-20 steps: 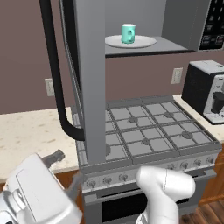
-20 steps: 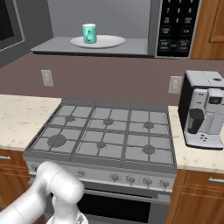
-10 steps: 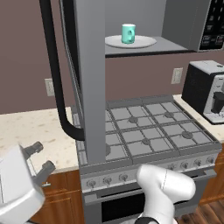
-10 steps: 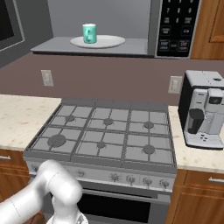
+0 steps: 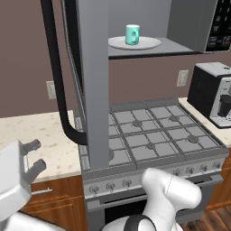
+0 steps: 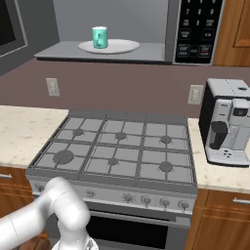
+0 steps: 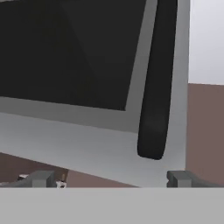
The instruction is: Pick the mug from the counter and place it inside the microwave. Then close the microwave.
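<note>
Pincer [image 5: 35, 155] sits low at the left edge of the left base view, fingers spread wide apart with nothing between them, over the beige speckled tabletop [image 5: 40, 140] left of the stove, below the bottom end of the black curved door handle [image 5: 58, 90]. Same view: microwave [image 5: 149, 27] door [image 5: 90, 81] swung open toward the camera, edge-on, hanging over the grey gas stovetop [image 5: 153, 135]; teal mug [image 5: 132, 34] stands upright on the white round plate [image 5: 135, 43] inside the microwave cavity; black keypad [image 5: 219, 25] at upper right; coffee machine [image 5: 214, 94] on the tabletop at right, wall outlet [image 5: 182, 77] beside it. Right base view: mug [image 6: 100, 37] upright on the plate [image 6: 110, 47] inside the open microwave [image 6: 146, 29], keypad [image 6: 195, 27] to its right; stovetop [image 6: 117, 149] below; coffee machine [image 6: 228, 122] on the tabletop [image 6: 22, 132] section at right; white arm elbow [image 6: 63, 210] at lower left. Hand view: pincer [image 7: 111, 179] fingertips [image 7: 41, 178] stand far apart, empty, pointing at the microwave door [image 7: 87, 131], dark window [image 7: 65, 48] up left, lower end of the black bar handle [image 7: 155, 96] between and above the tips, not touched.
</note>
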